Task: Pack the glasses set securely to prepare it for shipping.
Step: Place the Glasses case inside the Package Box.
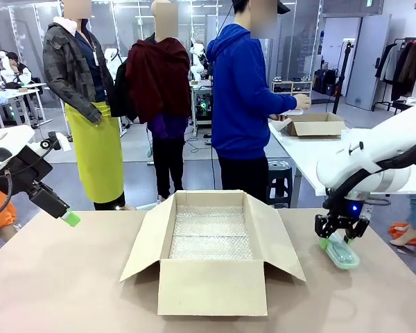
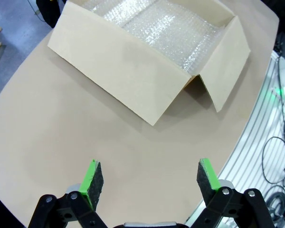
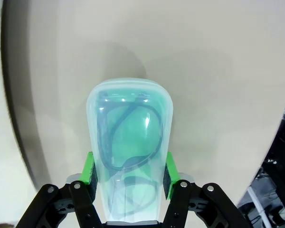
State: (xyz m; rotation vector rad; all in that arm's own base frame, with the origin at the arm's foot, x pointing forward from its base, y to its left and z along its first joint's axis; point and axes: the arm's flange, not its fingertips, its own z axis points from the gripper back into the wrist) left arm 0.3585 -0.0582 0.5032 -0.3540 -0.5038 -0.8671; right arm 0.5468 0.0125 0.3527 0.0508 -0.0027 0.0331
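Now, right claw (image 3: pixel 129 174): closed on the mint case (image 3: pixel 129 95), a green pad (image 3: pixel 89 173) pressed against each long side near one end.
Mint case: its see-through lid shows dark glasses (image 3: pixel 133 137) inside. It sits low at the surface (image 1: pixel 69 291), to the right of the box and apart from it. I cannot tell whether it rests there or hangs just above.
Left claw (image 2: pixel 148 175): spread wide with nothing held. It hangs over bare surface on the left side, well apart from the box.
Box (image 1: pixel 211 286): brown cardboard, in the middle of the surface, with its flaps folded outward.
Bubble wrap (image 1: pixel 211 232): lines the floor of the box.
Person (image 1: pixel 243 104): in a blue hoodie, standing beyond the far edge, hands at a smaller open box (image 1: pixel 313 125) on a white table (image 1: pixel 305 149) behind.
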